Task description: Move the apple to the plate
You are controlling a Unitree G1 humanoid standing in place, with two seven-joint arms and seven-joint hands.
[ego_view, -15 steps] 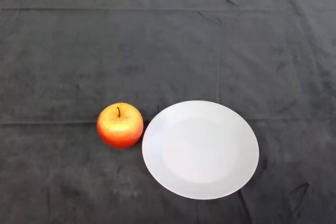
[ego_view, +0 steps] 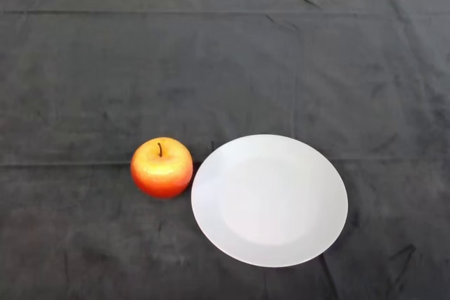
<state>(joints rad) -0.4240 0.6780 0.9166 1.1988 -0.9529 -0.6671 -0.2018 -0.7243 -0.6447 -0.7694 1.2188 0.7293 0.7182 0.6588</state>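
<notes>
A red and yellow apple (ego_view: 162,167) stands upright on the dark cloth, stem up, just left of the plate. The white round plate (ego_view: 269,199) lies on the cloth at the lower middle right, with nothing on it. A narrow gap of cloth separates the apple from the plate's left rim.
The dark cloth (ego_view: 225,68) covers the whole table, with fold lines across it. The table's far edge runs along the top of the view.
</notes>
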